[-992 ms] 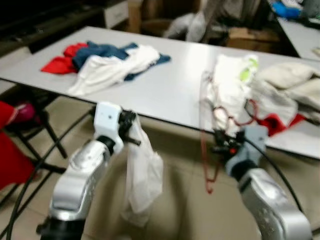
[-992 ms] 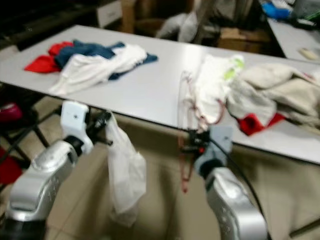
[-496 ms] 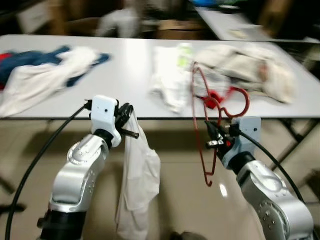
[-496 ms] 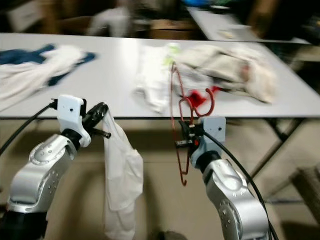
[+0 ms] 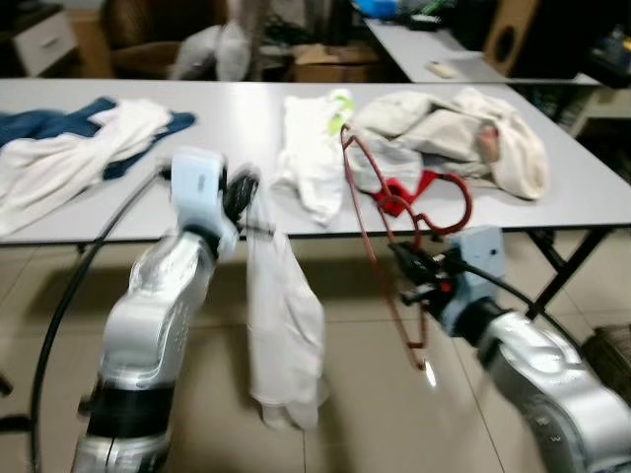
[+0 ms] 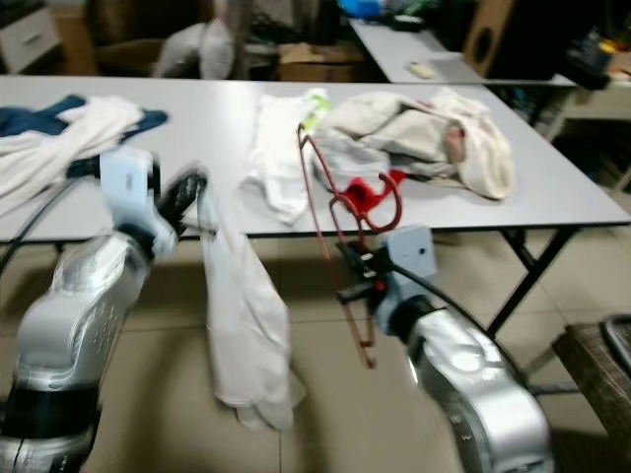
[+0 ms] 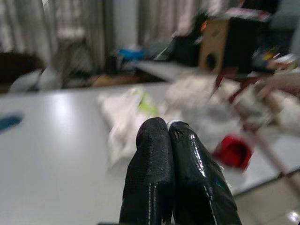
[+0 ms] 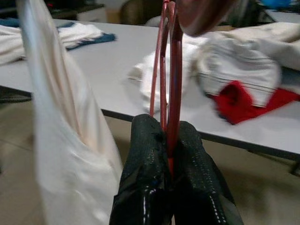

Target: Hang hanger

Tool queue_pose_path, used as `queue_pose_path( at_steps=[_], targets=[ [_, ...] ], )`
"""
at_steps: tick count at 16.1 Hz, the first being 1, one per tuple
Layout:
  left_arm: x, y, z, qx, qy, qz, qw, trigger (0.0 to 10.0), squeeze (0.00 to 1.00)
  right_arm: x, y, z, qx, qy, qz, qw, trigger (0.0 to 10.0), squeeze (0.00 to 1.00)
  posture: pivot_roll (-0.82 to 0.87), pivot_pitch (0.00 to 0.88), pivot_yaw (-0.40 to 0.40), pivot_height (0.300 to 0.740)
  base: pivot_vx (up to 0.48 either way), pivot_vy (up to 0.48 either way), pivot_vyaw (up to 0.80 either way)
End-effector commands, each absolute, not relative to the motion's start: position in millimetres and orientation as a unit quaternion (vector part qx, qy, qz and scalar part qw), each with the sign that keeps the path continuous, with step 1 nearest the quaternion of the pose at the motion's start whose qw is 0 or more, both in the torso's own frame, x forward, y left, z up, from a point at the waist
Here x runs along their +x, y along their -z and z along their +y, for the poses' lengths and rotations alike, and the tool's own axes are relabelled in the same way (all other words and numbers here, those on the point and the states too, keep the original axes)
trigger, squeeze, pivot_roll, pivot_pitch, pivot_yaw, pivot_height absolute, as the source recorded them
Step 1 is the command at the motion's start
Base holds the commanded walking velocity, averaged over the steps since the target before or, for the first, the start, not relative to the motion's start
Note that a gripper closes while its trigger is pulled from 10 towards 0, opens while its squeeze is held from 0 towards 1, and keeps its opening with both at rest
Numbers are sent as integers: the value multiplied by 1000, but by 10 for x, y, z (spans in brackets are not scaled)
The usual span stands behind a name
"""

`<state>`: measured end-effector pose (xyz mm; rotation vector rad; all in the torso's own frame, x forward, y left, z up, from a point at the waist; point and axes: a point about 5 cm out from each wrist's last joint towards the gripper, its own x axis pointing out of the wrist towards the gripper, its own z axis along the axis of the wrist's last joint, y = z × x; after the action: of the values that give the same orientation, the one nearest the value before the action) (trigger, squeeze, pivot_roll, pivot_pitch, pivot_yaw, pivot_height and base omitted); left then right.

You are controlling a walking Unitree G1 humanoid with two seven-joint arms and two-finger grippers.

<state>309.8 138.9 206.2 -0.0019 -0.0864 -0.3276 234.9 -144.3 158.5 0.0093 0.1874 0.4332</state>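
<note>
A humanoid robot stands at the near edge of a long white table, both arms raised, carrying the pieces it needs for the job. The right gripper has its two black fingers clamped tight on a thin red hanger, which stands roughly upright in front of the table edge, hook curling to the right at the top and the lower wire trailing toward the tiled floor. The left gripper is pinched closed on the top of a white garment, a limp, soft cloth hanging in loose folds below the fingers, just left of the hanger.

The step in hand appears to be the carry: hanger and cloth are both lifted clear, and no rail or hook to hang them on can be made out. The next move likely calls for bringing the white garment forward over the table with the left gripper and keeping the hanger in the right without letting the slim wire twist in the grip.

On the table lie soft heaps: a white and blue pile at far left, a folded white cloth with a green patch in the middle, and cream fabric with a red scrap at right.
</note>
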Motion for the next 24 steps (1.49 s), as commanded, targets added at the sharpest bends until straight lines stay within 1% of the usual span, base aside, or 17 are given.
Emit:
queue_pose_path(
  at_steps=[1, 2, 4, 6, 9, 11, 13, 14, 17, 18, 19, 20, 22, 24],
  targets=[
    [3146, -2070, 1414, 1, 153, -40, 987, 10000, 0, 2350, -1663, -1462, 4, -225, 84, 971, 10000, 0, -23, 0, -7, 740, 326, 0, 0],
    [3230, -2138, 1421, -1, 147, -48, 988, 10000, 0, 2350, -1710, -1549, -11, -230, 84, 970, 10000, 0, -27, 0, -5, 740, 337, 0, 0],
    [3307, -2221, 1406, -5, 147, -58, 988, 10000, 0, 2349, -1767, -1633, -24, -239, 84, 967, 10000, 0, -28, 0, -4, 740, 345, 0, 0],
    [3458, -2354, 1348, -4, 147, -74, 986, 10000, 0, 2301, -1844, -1743, -31, -268, 96, 958, 10000, 0, -27, 0, -10, 740, 358, 0, 0],
    [3565, -2457, 1295, 2, 151, -87, 985, 10000, 0, 2272, -1884, -1853, -44, -274, 103, 955, 10000, 0, -27, 0, -9, 740, 368, 0, 0],
    [3655, -2523, 1289, 7, 151, -92, 984, 10000, 0, 2215, -1955, -1914, -53, -297, 105, 948, 10000, 0, -29, 0, -5, 740, 373, 0, 0],
    [3754, -2627, 1287, 19, 149, -105, 983, 10000, 0, 2096, -2023, -1947, -74, -354, 123, 924, 10000, 0, -24, 0, -10, 740, 373, 0, 0],
    [3764, -2639, 1287, 21, 149, -107, 983, 10000, 0, 2086, -2029, -1952, -76, -358, 126, 922, 10000, 0, -24, 0, -10, 740, 371, 0, 0],
    [3890, -2819, 1296, 32, 152, -130, 979, 10000, 0, 1994, -2130, -2049, -77, -409, 141, 898, 10000, 0, -19, 0, -18, 740, 375, 0, 0],
    [3972, -2932, 1252, 40, 161, -139, 976, 10000, 0, 1941, -2210, -2099, -78, -434, 149, 885, 10000, 0, -22, 0, -12, 740, 375, 0, 0],
    [3994, -2965, 1223, 42, 166, -142, 975, 10000, 0, 1920, -2233, -2108, -79, -444, 152, 879, 10000, 0, -22, 0, -12, 740, 375, 0, 0],
    [4008, -2988, 1190, 43, 171, -144, 974, 10000, 0, 1906, -2247, -2109, -81, -453, 155, 874, 10000, 0, -27, 0, -6, 740, 375, 0, 0],
    [4052, -3031, 1067, 47, 188, -149, 970, 10000, 0, 1833, -2244, -2083, -83, -486, 175, 852, 10000, 0, -34, 0, 7, 740, 377, 0, 0],
    [4070, -3045, 1047, 49, 192, -152, 968, 10000, 0, 1838, -2221, -2051, -85, -491, 176, 849, 10000, 0, -34, 0, 11, 740, 377, 0, 0]
  ],
)
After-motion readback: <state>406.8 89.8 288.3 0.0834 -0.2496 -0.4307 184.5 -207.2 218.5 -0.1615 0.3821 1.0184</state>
